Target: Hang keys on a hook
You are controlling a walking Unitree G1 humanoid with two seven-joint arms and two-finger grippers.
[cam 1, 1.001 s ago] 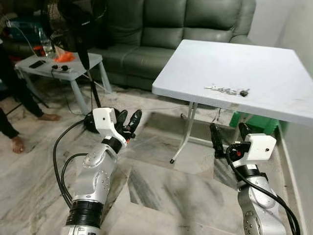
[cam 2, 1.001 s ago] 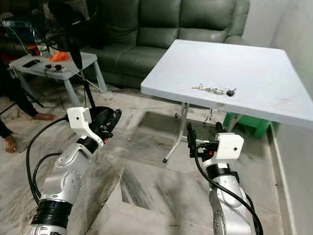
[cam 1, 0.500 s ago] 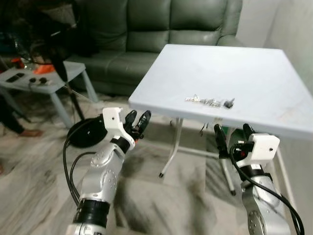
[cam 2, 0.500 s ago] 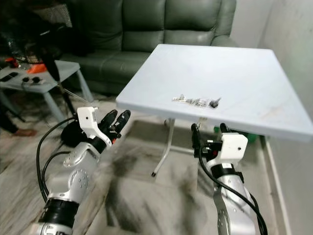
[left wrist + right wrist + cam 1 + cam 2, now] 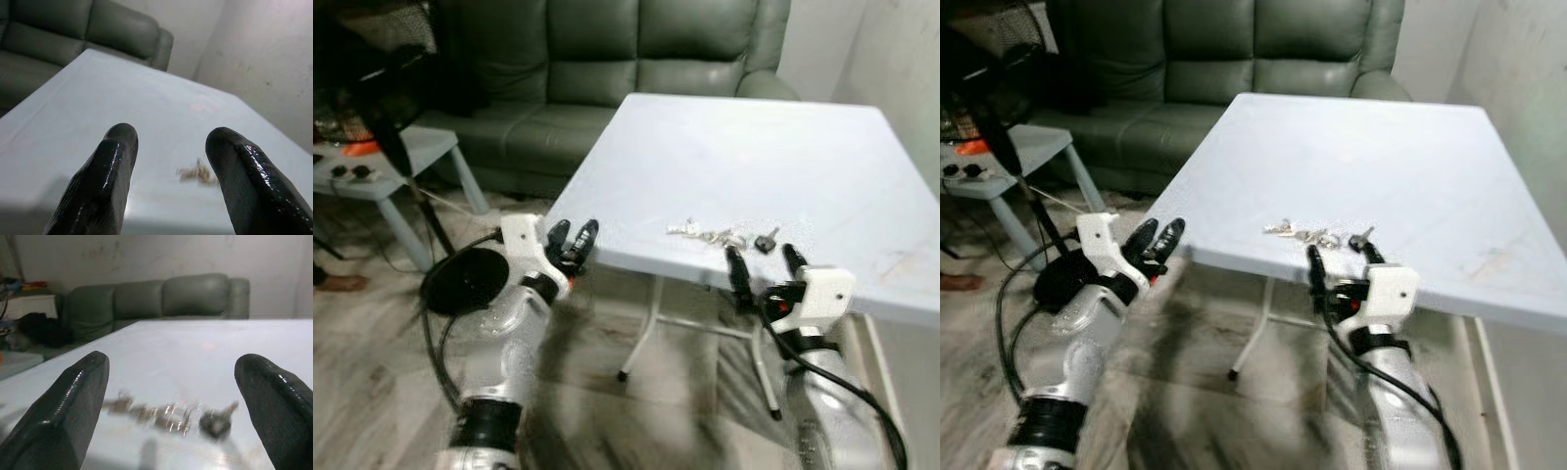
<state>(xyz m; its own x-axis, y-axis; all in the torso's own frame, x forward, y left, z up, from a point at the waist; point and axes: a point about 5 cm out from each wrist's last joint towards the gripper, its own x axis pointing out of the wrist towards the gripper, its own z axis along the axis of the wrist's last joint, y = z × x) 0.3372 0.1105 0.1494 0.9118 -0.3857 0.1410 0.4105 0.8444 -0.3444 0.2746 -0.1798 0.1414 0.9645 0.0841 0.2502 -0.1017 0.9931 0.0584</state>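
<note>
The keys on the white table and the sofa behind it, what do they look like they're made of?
The keys look like bare metal: silvery, glinting, with one dark head, probably plastic. The table top seems matte white plastic or laminate, lightly scuffed. The sofa looks like grey-green leather or faux leather, given its soft sheen and creased cushions.

Motion blur smears the lower part of the head views, softening the floor [image 5: 372, 411] and both silver forearms. The keys [image 5: 720, 236], small at centre frame on the white table [image 5: 783, 157], cannot be counted; in the right wrist view they are a blurred streak. The table's right side runs off the frame. At the left edge, a side table [image 5: 401, 157] is cut off, its small items unidentifiable.
</note>
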